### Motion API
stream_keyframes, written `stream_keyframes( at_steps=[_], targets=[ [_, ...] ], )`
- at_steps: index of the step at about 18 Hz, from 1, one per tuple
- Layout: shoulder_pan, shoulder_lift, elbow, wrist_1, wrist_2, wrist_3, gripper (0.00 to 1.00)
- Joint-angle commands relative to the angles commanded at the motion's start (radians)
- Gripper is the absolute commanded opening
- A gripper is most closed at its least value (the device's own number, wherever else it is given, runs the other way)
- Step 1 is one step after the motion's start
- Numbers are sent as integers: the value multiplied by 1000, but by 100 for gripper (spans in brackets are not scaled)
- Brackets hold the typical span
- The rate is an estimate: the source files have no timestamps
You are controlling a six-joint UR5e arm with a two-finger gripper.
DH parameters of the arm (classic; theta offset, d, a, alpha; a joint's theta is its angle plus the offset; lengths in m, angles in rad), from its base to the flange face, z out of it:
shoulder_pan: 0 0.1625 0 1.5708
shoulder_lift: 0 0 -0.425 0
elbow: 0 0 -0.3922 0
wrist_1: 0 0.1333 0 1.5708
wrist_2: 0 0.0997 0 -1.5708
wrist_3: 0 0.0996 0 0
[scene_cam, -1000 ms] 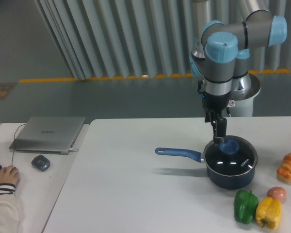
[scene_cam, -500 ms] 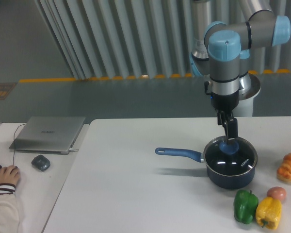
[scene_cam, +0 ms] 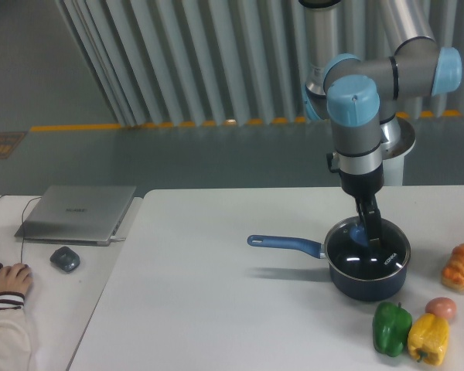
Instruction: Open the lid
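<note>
The lid (scene_cam: pixel 375 260), a glass disc with a metal rim, sits flat on the dark blue saucepan (scene_cam: pixel 365 284) at the table's right. Its blue knob (scene_cam: pixel 358 233) shows only partly, to the left of my fingers. My gripper (scene_cam: pixel 373 238) points down and has come onto the knob. I see the fingers edge-on as one dark bar, so the gap between them is hidden. The pan's long handle (scene_cam: pixel 284 244) points left.
In front of the pan lie a green pepper (scene_cam: pixel 390 328), a yellow pepper (scene_cam: pixel 428 338) and a pinkish fruit (scene_cam: pixel 441 308). An orange pastry (scene_cam: pixel 460 265) is at the right edge. On the left desk are a laptop (scene_cam: pixel 77 212), a mouse (scene_cam: pixel 65 258) and a person's hand (scene_cam: pixel 10 278).
My gripper has moved right and down, from above the pan's rear left rim onto the lid's knob. The lid and the pan have not moved.
</note>
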Motion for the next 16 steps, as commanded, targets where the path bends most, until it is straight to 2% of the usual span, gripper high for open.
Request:
stream_keyframes(
  at_steps=[6,8,10,11,14,16],
  targets=[
    [5,6,-3,-6,-12,2,100],
    [3,14,15,-23,-79,-5,100],
    [27,61,15,-40,-176,2,100],
    [28,69,23,-43,-181,2,100],
    [12,84,37,-109,-173,-9,100],
    [12,86,38,-121,-173,-11,100]
  ],
)
